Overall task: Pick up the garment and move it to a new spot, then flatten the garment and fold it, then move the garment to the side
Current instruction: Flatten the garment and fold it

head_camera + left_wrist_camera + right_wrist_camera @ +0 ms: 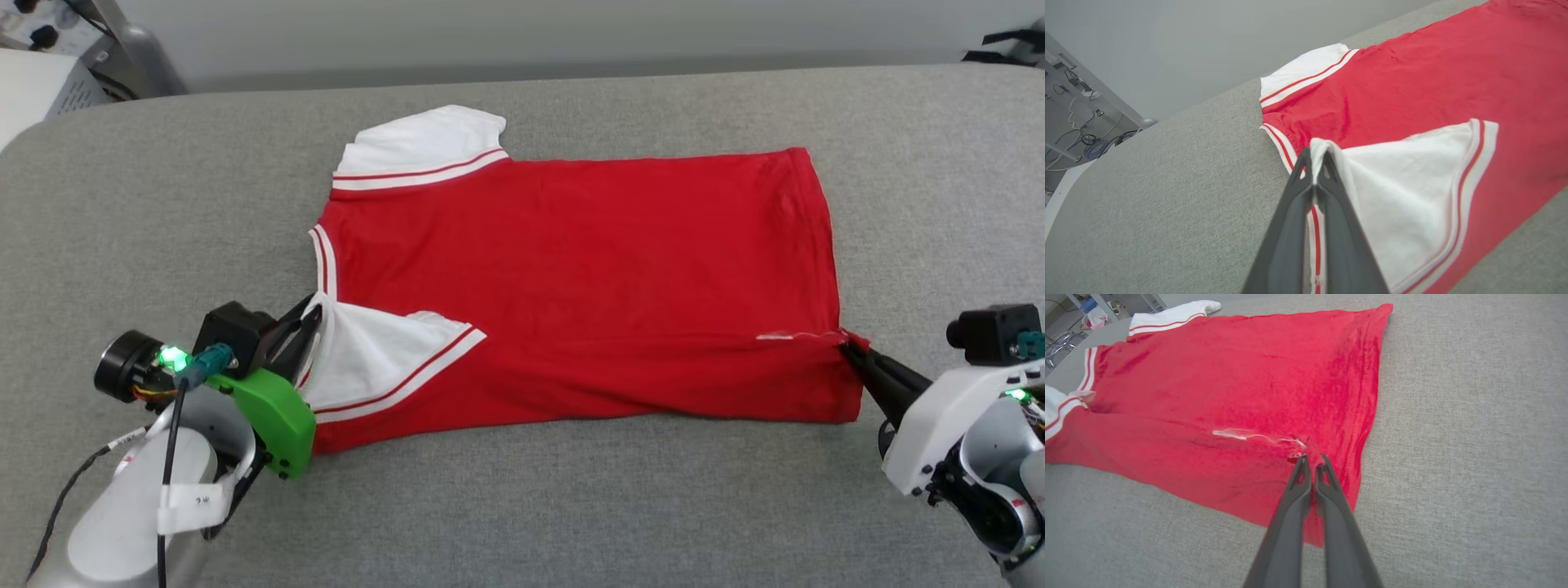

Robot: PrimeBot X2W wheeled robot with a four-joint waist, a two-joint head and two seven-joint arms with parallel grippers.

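I read this as the folding step. The shirt (571, 269) lies spread across the middle of the frame on the grey worktop (522, 506), collar end to the left and hem to the right, with its near long side turned over onto the body. My left tool (314, 322), at lower left, is pinched shut on the shoulder end of the near sleeve (384, 359), which lies white over the red. My right tool (849, 349), at right, is clamped shut on the hem at the end of that fold.

Next, I judge, both tools must lay this edge down level and let go together, or the fold will skew. Then the far side needs the same.

The green housing (273, 416) on my left arm covers the shirt's near left corner. What lies under the fold is hidden, and so is the face turned down. The pale streak (1249, 435) by the right tool may be a loose seam thread; I can't be sure.
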